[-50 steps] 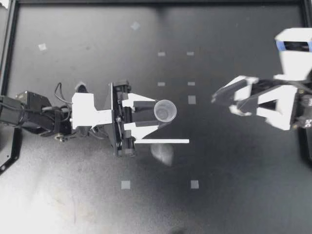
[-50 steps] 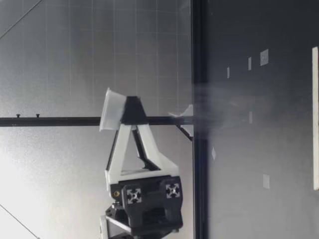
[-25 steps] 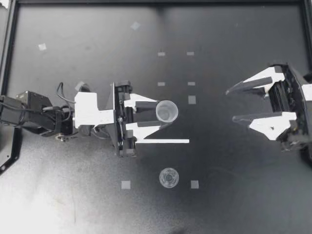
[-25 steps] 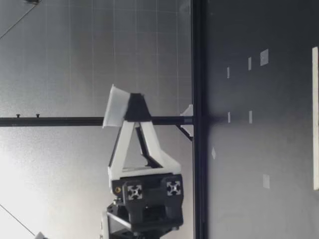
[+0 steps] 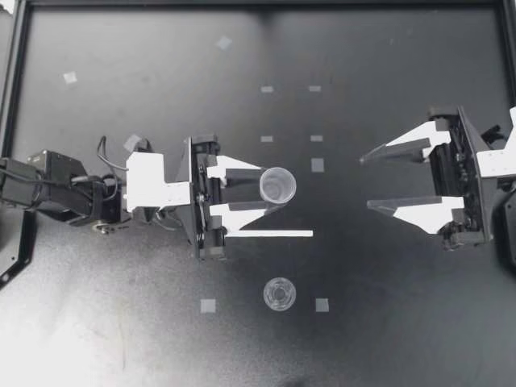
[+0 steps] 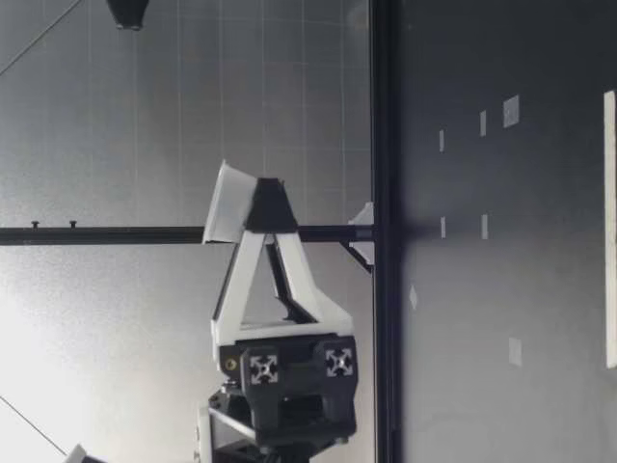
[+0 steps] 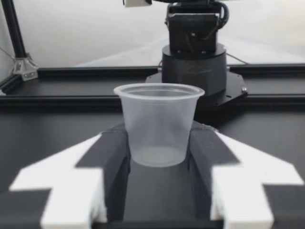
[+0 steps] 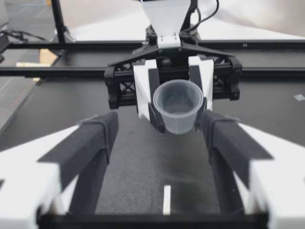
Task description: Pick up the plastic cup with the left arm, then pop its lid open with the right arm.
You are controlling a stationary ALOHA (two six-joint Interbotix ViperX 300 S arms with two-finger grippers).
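Observation:
My left gripper (image 5: 270,187) is shut on a clear plastic cup (image 5: 276,185), held upright above the middle of the table. In the left wrist view the cup (image 7: 158,124) sits between both dark pads (image 7: 110,157), rim up. The low view shows that gripper (image 6: 265,204) raised well above the table with the cup (image 6: 227,201). My right gripper (image 5: 367,182) stands open to the right of it, fingers pointing at the cup, a gap apart. In the right wrist view the held cup (image 8: 178,106) is ahead of my open right gripper (image 8: 159,131). A second small clear cup (image 5: 279,293) stands alone on the table nearer the front.
A white strip (image 5: 270,234) lies on the dark table just below the left gripper. Small tape squares (image 5: 208,305) mark the surface. A black frame (image 5: 16,81) borders the table. My right arm's base (image 7: 194,47) shows beyond the cup in the left wrist view.
My right gripper has swung out of its blurred tilt and now lies level, facing the held cup. The loose cup, blurred a second ago, has settled on the table. The left gripper sank slightly.

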